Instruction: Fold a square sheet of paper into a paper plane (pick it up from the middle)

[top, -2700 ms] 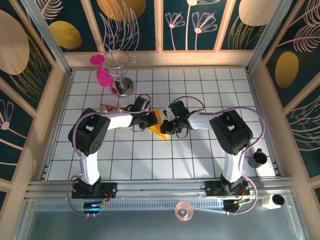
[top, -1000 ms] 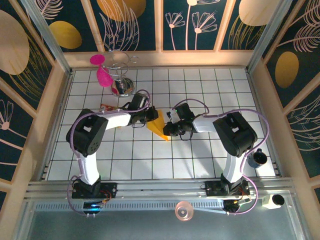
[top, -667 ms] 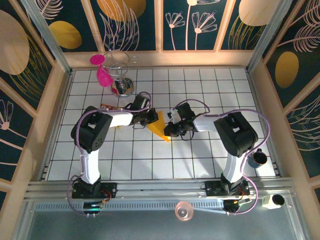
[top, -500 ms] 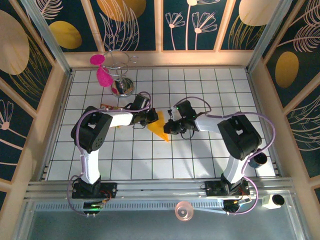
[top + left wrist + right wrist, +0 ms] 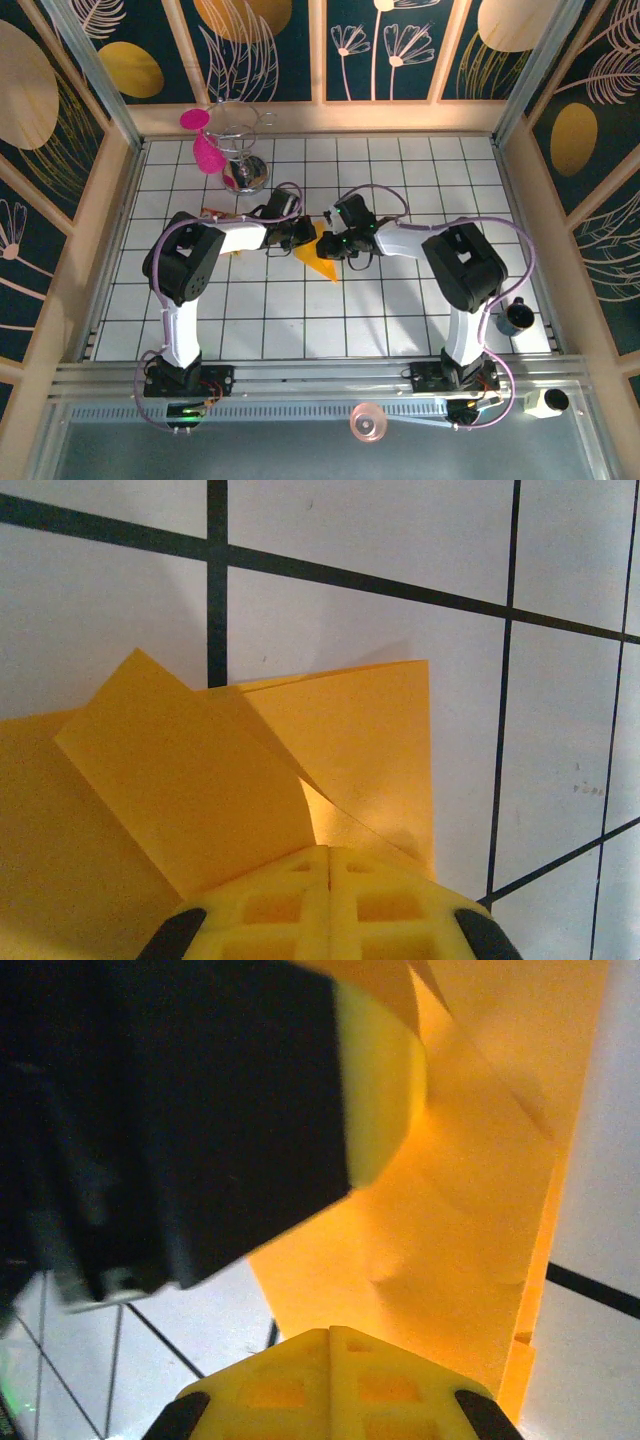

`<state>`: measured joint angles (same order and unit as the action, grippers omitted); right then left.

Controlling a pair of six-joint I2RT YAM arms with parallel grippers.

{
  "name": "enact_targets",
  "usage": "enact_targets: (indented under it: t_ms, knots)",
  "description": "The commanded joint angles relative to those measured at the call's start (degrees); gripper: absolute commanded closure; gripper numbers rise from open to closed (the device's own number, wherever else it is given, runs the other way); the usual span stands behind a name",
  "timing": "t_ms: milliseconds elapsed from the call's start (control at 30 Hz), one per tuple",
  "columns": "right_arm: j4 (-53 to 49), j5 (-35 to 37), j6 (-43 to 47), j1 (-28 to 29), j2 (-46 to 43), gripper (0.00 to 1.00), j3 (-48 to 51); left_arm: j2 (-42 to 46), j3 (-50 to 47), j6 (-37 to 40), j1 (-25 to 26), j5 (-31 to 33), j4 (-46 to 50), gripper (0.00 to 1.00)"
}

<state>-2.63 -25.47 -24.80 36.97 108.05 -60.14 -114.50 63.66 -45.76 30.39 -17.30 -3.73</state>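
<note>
Tiled table (image 5: pixel 400 300), paper plane (image 5: pixel 320 262) between left hand (image 5: pixel 330 858) and right hand (image 5: pixel 330 1338), both closed.

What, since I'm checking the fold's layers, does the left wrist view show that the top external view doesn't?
Left wrist adds: a slanted flap lying over the folded paper, its overlapping layers, and the left hand's shut yellow fingers at the paper's edge. Top external adds: the right hand meeting the paper from the other side, the paper's pointed near tip, the snack packet and a pink item. Both: orange-yellow paper on the white tiled table.
</note>
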Motion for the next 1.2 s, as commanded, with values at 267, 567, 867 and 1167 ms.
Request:
enact_targets:
  t_ms: [267,567,867,1167]
  knots:
    - [-5.83,1.2,2.27,0.61,2.88,1.0,0.67,-4.22,0.57,-0.98,-0.29,8.08,10.55,0.97]
    - [-8.49,-2.72,4.08,0.82,-7.21,1.0,12.19,-4.96,0.33,-1.62,-0.26,10.25,11.84,0.98]
    - [-12.27,-1.45,5.55,1.0,-16.09,1.0,17.95,-3.16,0.41,-1.01,-0.24,7.67,9.87,0.97]
    - [0.58,2.65,-2.39,-1.82,-23.61,0.9,16.81,2.48,2.76,-0.59,-0.24,0.6,5.89,0.86]
